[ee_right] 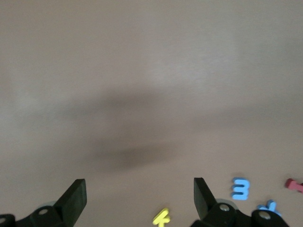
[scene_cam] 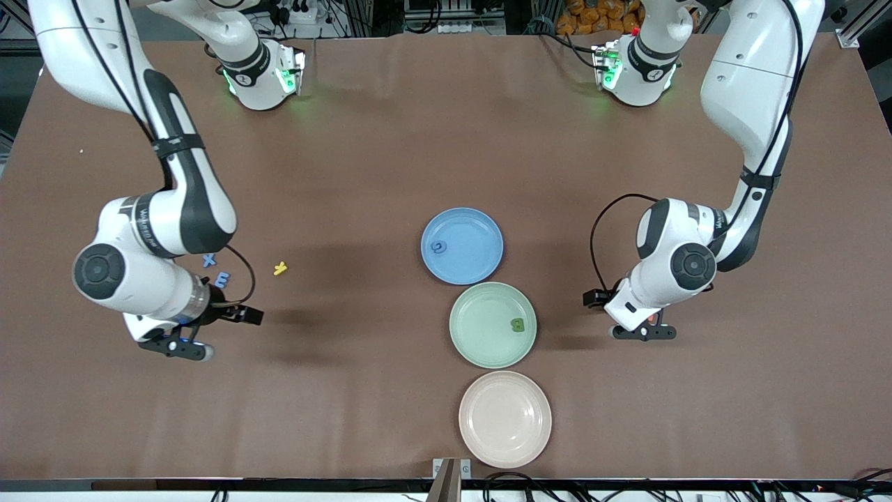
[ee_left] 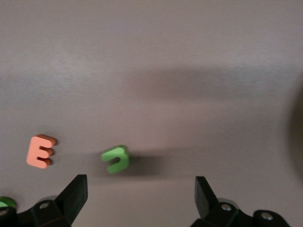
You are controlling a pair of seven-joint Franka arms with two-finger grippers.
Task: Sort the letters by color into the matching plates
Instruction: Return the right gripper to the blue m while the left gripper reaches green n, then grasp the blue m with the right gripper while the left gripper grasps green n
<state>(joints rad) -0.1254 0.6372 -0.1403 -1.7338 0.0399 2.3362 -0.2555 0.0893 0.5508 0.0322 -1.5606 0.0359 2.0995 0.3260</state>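
Three plates stand in a row mid-table: a blue plate (scene_cam: pixel 477 226) holding a blue letter (scene_cam: pixel 438 247), a mint green plate (scene_cam: pixel 477 314) holding a green letter (scene_cam: pixel 517 325), and a bare pinkish-beige plate (scene_cam: pixel 505 418) nearest the front camera. My left gripper (scene_cam: pixel 644 332) (ee_left: pixel 141 198) hangs open and low over the table beside the green plate, with a green letter (ee_left: pixel 116 159) and an orange letter (ee_left: pixel 40 151) just ahead of it. My right gripper (scene_cam: pixel 178 347) (ee_right: pixel 139 198) is open near a yellow letter (scene_cam: pixel 280 268) (ee_right: pixel 161 217) and two blue letters (scene_cam: pixel 221 280) (ee_right: pixel 240 187).
A second blue letter (scene_cam: pixel 209 260) lies beside the right arm's wrist. A reddish letter (ee_right: pixel 294 185) and a green scrap (ee_left: pixel 5 203) show at the wrist views' edges. Brown table surface spreads around the plates.
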